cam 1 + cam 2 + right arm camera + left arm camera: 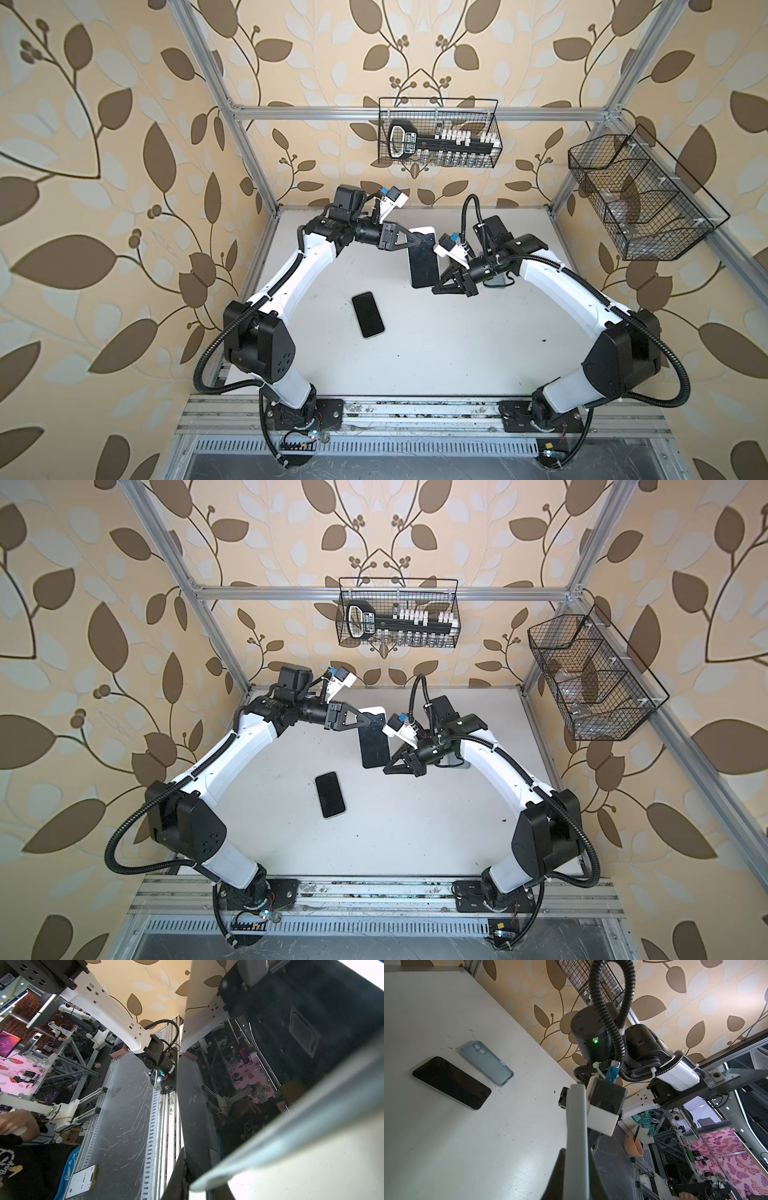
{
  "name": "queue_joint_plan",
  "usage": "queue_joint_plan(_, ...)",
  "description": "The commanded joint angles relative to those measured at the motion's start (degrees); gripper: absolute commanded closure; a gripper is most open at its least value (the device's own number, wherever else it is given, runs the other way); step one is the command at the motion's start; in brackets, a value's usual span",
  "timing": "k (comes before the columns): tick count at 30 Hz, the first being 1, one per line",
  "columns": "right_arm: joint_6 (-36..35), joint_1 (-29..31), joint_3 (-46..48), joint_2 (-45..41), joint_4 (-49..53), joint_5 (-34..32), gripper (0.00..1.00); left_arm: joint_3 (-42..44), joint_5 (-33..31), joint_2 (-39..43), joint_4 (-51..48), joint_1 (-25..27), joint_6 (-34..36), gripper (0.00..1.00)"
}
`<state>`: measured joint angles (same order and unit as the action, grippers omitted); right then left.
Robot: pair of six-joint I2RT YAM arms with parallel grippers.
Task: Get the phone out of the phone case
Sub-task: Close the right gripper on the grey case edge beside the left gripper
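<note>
Black-screened phone [423,264] held aloft: left claw [417,241] clenched on its far end, right claw [435,289] clenched on its near end.

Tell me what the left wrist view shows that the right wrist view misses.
Left wrist only: the flat black phone lying on the white table, with the empty light blue phone case beside it. Right wrist only: the glossy dark screen of the held pale-rimmed phone, plus the left arm's base. Both: that held phone, seen edge-on from the left wrist.
</note>
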<state>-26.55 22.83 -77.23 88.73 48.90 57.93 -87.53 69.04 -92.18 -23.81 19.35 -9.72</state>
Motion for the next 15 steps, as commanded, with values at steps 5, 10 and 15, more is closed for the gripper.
queue_joint_plan(5, -0.34, 0.22, 4.26, -2.78, -10.77, -3.37, 1.0, 4.38, 4.78, 2.88, 15.24, 1.3, -16.4, 1.0)
queue_joint_plan(10, -0.87, -0.94, 5.85, -1.87, -12.76, -2.14, 1.0, 4.73, 5.35, 3.06, 15.29, 1.74, -17.96, 1.0)
queue_joint_plan(15, -0.97, -1.1, 7.74, -1.54, -14.7, -2.26, 1.0, 4.92, 5.76, 4.08, 15.63, 2.16, -18.48, 1.0)
